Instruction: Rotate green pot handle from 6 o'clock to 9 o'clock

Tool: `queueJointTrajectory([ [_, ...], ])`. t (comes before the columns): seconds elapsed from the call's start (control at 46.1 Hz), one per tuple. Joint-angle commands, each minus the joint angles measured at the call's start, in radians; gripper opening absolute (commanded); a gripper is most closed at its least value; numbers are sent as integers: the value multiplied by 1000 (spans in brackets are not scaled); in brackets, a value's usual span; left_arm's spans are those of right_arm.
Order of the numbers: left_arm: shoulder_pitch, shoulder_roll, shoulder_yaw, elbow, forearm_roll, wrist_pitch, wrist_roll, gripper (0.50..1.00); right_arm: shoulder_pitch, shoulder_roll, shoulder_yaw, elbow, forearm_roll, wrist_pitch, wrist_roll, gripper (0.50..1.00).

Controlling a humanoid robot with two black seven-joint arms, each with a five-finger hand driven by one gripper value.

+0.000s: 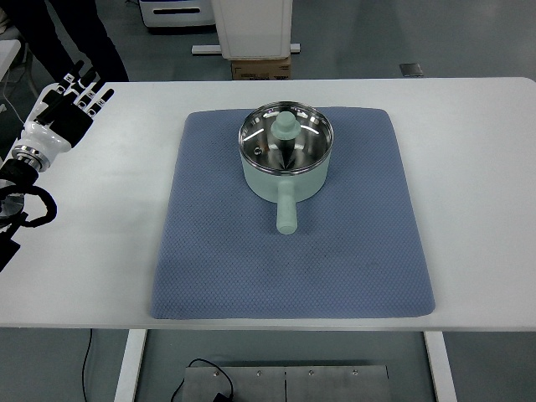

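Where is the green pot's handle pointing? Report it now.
In the top view, the handle points toward the robot, at 6 o'clock, lying over the blue mat mid-table.

Green pot [286, 156]: no text or brand can be read on it.
Blue mat [293, 251]: no label, no print.
Cardboard box [260, 69] behind the tabletop [469, 167]: any print is too small to read.

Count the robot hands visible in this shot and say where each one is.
1. The left hand is at the table's far left edge, fingers spread, holding nothing, well away from the green pot. The right hand is out of view.
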Motion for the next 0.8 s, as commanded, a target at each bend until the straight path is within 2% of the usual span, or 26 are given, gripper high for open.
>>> queueJointTrajectory([
  [0.0,-39,0,3,0,5,-3,0,1000,0,0,0,0,0,0,0,1000],
  [0.26,-174,-5,18,-37,92,-6,5,1000,0,0,0,0,0,0,0,1000],
  [0.563,-315,-18,165,-287,232,3,12,1000,0,0,0,0,0,0,0,1000],
  [0.78,-407,-63,349,-402,310,0,14,1000,0,0,0,1,0,0,0,1000],
])
